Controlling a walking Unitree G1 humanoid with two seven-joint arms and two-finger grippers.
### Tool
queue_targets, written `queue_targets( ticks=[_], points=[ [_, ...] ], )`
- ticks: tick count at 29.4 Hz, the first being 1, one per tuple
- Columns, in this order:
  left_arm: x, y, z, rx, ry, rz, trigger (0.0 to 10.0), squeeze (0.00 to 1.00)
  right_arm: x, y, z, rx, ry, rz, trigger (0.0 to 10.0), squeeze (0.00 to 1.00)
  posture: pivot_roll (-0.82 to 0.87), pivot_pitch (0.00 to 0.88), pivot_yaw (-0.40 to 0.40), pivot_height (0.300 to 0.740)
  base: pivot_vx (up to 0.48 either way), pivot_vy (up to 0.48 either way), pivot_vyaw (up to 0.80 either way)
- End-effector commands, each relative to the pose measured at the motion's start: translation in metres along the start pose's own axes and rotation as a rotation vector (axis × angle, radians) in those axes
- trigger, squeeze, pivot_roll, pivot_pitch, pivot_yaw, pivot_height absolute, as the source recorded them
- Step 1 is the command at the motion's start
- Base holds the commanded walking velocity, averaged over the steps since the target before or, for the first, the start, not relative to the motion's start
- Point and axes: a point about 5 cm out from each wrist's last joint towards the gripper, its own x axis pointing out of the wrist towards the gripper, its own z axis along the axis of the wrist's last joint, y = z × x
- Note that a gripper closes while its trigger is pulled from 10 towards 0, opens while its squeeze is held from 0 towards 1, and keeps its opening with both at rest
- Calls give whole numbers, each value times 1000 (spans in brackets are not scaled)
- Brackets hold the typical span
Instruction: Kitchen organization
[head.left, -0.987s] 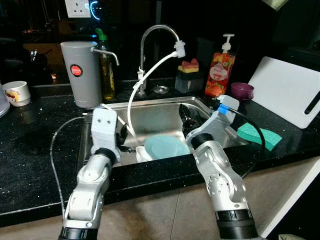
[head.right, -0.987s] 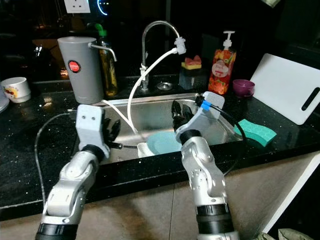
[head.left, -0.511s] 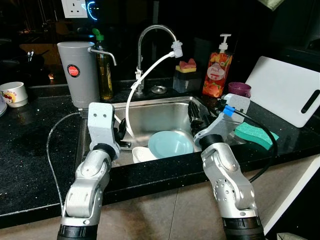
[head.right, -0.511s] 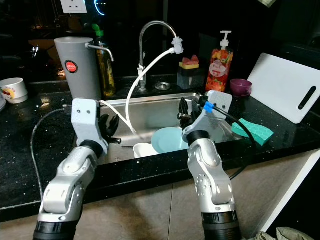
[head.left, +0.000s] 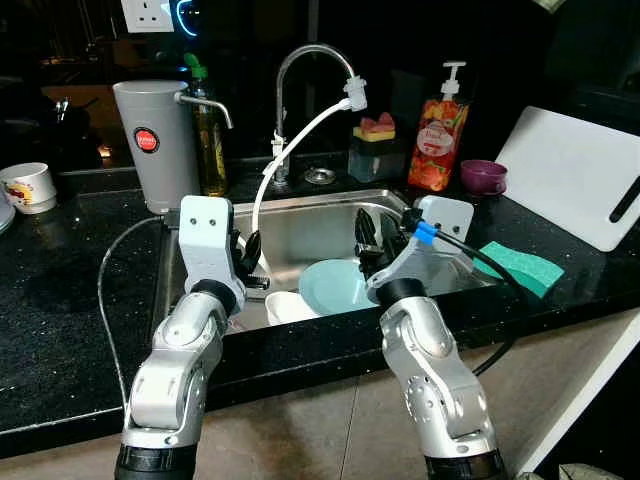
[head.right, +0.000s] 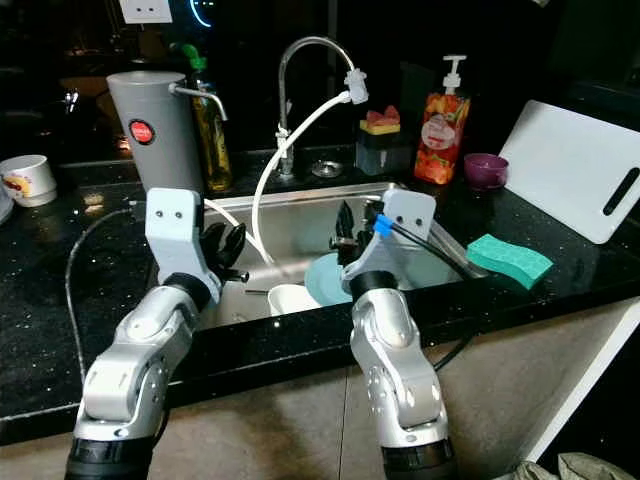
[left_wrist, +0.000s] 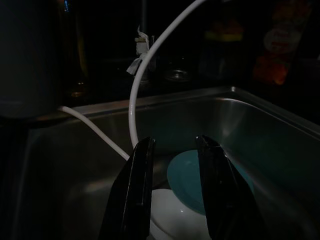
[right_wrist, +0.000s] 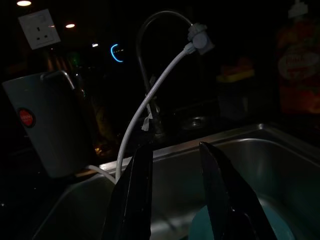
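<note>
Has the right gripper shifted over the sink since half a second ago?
Yes. The right gripper has swung toward the robot's left, away from the green sponge, and now hangs over the teal plate.

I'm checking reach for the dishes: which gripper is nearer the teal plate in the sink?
Right. The right gripper hangs well above the teal plate; the left gripper sits over the sink's left side, beside the white bowl.

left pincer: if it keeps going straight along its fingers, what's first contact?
Likely the white hose at the sink, possibly the tap behind it; depth is unclear. The left pincer is open.
</note>
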Motion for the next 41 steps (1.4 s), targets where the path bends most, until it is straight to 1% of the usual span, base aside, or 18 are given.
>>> queue_targets(
  ticks=[1,7,13,17,22,23,24,28,35,41],
  points=[
    [1,1,7,-6,-14,-3,10000,0,-2,-2,0,-11,3,-13,10000,0,119,101,2,740,0,0,0],
    [2,3,7,-4,-15,11,10000,0,-2,-7,0,-20,4,-27,10000,0,118,109,-14,740,0,0,0],
    [1,2,6,-13,-11,20,10000,0,-2,-7,1,-32,7,-18,10000,0,108,108,-16,740,0,0,0],
    [4,3,6,-16,-11,22,10000,0,-2,-6,1,-31,6,-23,10000,0,101,107,-23,740,0,0,0],
    [7,4,11,-13,-27,24,10000,0,-2,-9,2,-38,4,-22,10000,0,115,99,-17,740,0,0,0],
    [7,10,13,2,-32,31,10000,0,0,-10,2,-43,-1,-29,10000,0,113,95,-17,740,0,0,0],
    [8,13,13,7,-33,36,10000,0,0,-11,2,-43,-2,-33,10000,0,111,93,-18,740,0,0,0],
    [10,19,14,13,-36,64,10000,0,2,-8,5,-35,-11,-29,10000,0,116,90,-24,740,0,0,0],
    [10,13,13,13,-38,53,10000,0,1,-11,4,-48,-2,-24,10000,0,110,90,-27,740,0,0,0],
    [11,14,13,12,-39,55,10000,0,3,-14,6,-54,-10,-34,10000,0,101,89,-27,740,0,0,0]
  ],
)
